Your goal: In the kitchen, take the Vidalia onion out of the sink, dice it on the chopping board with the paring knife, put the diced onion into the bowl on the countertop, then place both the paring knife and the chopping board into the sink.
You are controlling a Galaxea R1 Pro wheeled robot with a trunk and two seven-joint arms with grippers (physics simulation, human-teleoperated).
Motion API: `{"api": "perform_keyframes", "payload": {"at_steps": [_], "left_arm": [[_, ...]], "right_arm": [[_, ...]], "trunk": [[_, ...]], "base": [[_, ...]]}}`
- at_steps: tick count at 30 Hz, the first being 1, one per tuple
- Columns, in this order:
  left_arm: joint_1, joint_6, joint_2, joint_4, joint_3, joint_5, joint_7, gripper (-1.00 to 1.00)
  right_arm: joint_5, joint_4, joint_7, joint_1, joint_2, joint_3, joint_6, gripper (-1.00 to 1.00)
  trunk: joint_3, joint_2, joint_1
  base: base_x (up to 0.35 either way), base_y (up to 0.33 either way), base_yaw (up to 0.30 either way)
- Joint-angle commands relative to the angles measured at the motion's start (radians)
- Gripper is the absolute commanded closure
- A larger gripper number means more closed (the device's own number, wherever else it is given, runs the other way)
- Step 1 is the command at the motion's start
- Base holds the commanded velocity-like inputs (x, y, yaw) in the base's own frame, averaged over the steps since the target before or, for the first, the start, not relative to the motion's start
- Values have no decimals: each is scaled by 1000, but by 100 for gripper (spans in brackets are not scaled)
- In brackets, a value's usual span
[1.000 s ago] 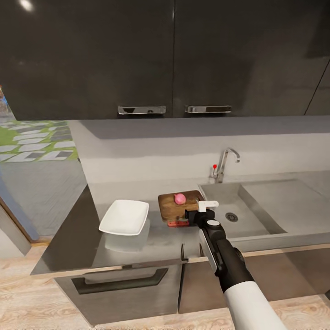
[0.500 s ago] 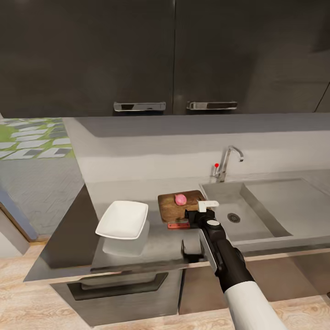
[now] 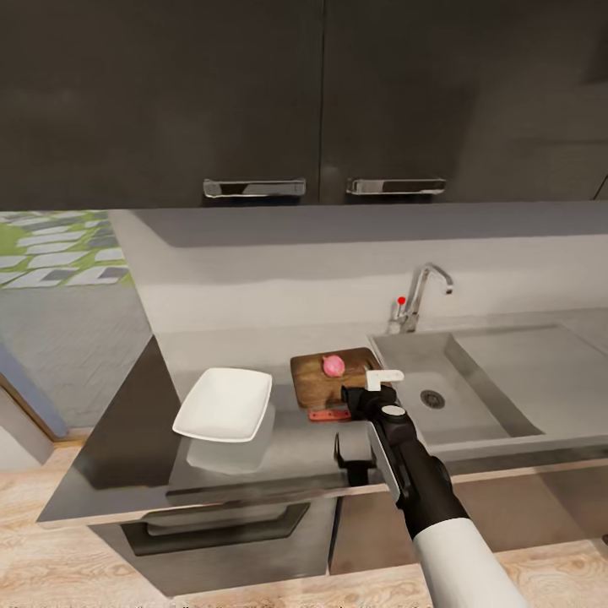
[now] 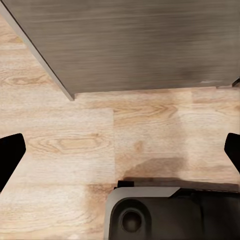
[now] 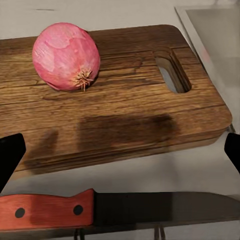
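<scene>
Reaching over the countertop (image 3: 127,439), the robot's right gripper (image 3: 363,404) hung just above the knife (image 3: 329,415), which lay on the worktop beside the near edge of the board (image 3: 325,382). In the right wrist view the two dark fingertips (image 5: 10,157) stood spread wide at either side, with nothing between them; below them lay the knife (image 5: 100,209), its red handle riveted and its dark blade pointing toward the sink side. The onion (image 5: 66,56), pink-skinned with its root tuft showing, sat whole on the brown board (image 5: 125,115), toward the end away from the slot hole. From the head camera the onion (image 3: 333,365) appeared near the board's middle, between the bowl (image 3: 224,404) and the sink (image 3: 490,397).

The white bowl rested on the counter just beside the board. The tap (image 3: 418,295), with its red-knobbed lever, stood behind the basin's corner, and the round drain (image 3: 432,399) showed dark in the basin floor.

The left wrist camera looked down at wood-grain floor (image 4: 75,145) and a grey cabinet (image 4: 140,45); its fingertips (image 4: 9,155) were likewise spread far apart and held nothing.
</scene>
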Motion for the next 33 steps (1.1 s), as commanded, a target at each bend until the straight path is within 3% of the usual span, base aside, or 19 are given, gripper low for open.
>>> {"api": "perform_keyframes", "payload": {"at_steps": [1,33], "left_arm": [[0,-1,1,-1,-2,8,2,-100],[0,-2,0,0,-2,8,2,-100]], "right_arm": [[6,-1,-3,-1,0,1,7,-100],[6,-1,-3,-1,0,1,7,-100]], "trunk": [[-4,-2,1],[-56,-2,1]], "base": [[0,0,0],[1,0,0]]}}
